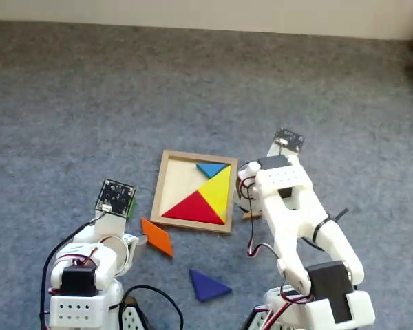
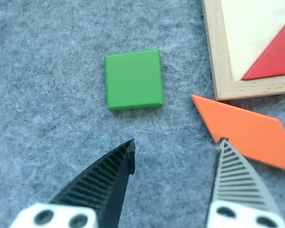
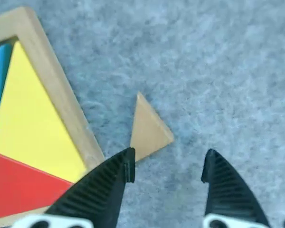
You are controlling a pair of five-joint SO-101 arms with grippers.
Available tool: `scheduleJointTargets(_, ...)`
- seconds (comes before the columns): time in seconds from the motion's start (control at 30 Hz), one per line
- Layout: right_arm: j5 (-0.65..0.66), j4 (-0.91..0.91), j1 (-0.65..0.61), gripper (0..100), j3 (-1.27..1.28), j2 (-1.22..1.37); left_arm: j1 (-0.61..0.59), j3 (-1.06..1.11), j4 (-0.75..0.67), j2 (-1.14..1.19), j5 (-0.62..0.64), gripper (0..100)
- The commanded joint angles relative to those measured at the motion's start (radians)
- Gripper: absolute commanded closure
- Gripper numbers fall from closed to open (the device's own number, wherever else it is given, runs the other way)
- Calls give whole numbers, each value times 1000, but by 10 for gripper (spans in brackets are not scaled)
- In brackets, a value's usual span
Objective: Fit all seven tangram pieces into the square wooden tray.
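Observation:
The square wooden tray [image 1: 166, 180] lies mid-table and holds a red triangle [image 1: 190, 206], a yellow triangle [image 1: 217, 192] and a small blue triangle [image 1: 211, 169]. A green square [image 2: 133, 79] lies on the carpet left of the tray, just ahead of my left gripper [image 2: 175, 147], which is open above the carpet. An orange parallelogram [image 2: 249, 133] lies beside one left fingertip [image 2: 223, 142]. A tan triangle [image 3: 148, 129] rests by the tray's right edge, in front of my open right gripper [image 3: 166, 164]. A dark blue triangle [image 1: 208, 284] lies near the front.
Grey carpet covers the table. The tray rim [image 3: 57, 90] runs close beside the tan triangle. Open carpet stretches behind and to both sides of the tray. The arm bases and cables [image 1: 151, 295] crowd the front edge.

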Motion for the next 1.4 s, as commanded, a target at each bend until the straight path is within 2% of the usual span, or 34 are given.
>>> scheduleJointTargets(0.0, -11, -82, -27, 758, 1, 7, -7, 19, 3, -1, 6, 744)
scheduleJointTargets(0.17, -11, -193, -22, 758, 2, 54, -7, 19, 3, -1, 6, 744)
scheduleJointTargets(0.4, -8, -197, -10, 762, 2, 116, -7, 19, 3, -1, 6, 744)
scheduleJointTargets(0.53, -5, -197, 19, 811, 4, 116, -7, 19, 3, -1, 6, 744)
scheduleJointTargets(0.8, -5, -193, 33, 825, 5, 116, -7, 19, 3, -1, 6, 744)
scheduleJointTargets(1.0, -3, -65, 31, 824, -2, 114, -7, 19, 3, -1, 6, 744)
scheduleJointTargets(1.37, -3, -79, -13, 824, -2, 122, -7, 19, 3, -1, 6, 744)
